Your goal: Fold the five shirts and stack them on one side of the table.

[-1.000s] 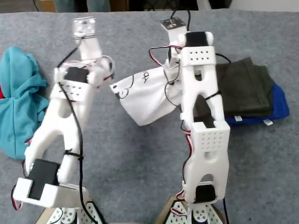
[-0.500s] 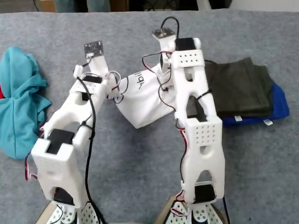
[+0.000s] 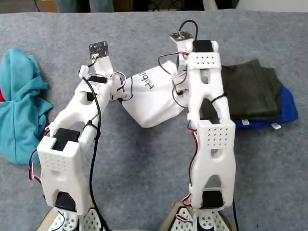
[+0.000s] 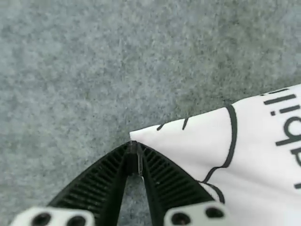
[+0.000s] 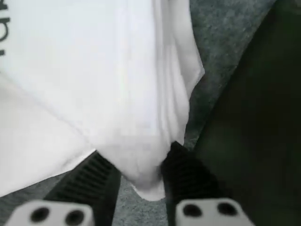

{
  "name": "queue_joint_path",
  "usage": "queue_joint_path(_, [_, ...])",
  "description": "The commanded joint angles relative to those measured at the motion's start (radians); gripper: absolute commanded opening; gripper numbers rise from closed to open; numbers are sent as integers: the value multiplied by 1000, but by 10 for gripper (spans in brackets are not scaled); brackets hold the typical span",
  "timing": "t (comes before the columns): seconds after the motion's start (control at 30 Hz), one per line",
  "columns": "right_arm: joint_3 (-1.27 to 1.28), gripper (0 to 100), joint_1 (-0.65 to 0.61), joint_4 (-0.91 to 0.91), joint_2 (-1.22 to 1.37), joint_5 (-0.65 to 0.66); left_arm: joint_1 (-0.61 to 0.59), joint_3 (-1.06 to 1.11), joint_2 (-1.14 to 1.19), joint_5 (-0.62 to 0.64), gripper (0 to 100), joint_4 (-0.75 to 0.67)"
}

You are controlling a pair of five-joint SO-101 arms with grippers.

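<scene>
The left gripper [image 4: 134,154] has its ridged black jaws pressed together right to the tips. A single corner of the white shirt [image 3: 151,101] is pinched between them (only the very point of the cloth is caught). From that pinch the shirt fans away ahead of the gripper and to one side, its black printed lines showing, with the grey table [image 3: 144,163] under and around it.

The right gripper [image 5: 141,172] is opening to let go of a thicker, bunched fold of the same shirt. Its jaws stand slightly apart because they are opening, and a small tongue of cloth pokes out behind the grip, toward the wrist.

The shirt spans the gap between the two grippers and sags toward the arms' bases. Whether it is off the table cannot be told.

Just beside the right gripper, on the side away from the left one, lies a folded dark olive shirt [image 3: 252,89]. It rests on a folded blue shirt [image 3: 288,111]. A crumpled teal shirt [image 3: 21,110] lies well apart from the left gripper, on its outer side.
</scene>
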Motion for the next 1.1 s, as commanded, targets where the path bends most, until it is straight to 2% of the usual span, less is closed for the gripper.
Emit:
queue_joint_path(0.0, [-1, 245, 34, 5, -2, 6, 7, -35, -6, 5, 29, -17])
queue_joint_path(0.1, [15, 306, 20, 21, -2, 0, 7, -33, -6, 5, 29, -17])
queue_joint_path(0.3, [79, 312, -41, 21, 24, -2, 8, -38, -6, 3, 29, 9])
queue_joint_path(0.43, [76, 312, -63, 20, 33, -5, 10, -41, -8, -54, 29, 32])
queue_joint_path(0.67, [-19, 312, -37, 55, -42, -115, 31, -41, -6, -66, 29, 26])
queue_joint_path(1.07, [-24, 312, -38, 60, -239, -399, 33, -41, -6, -66, 29, 26])
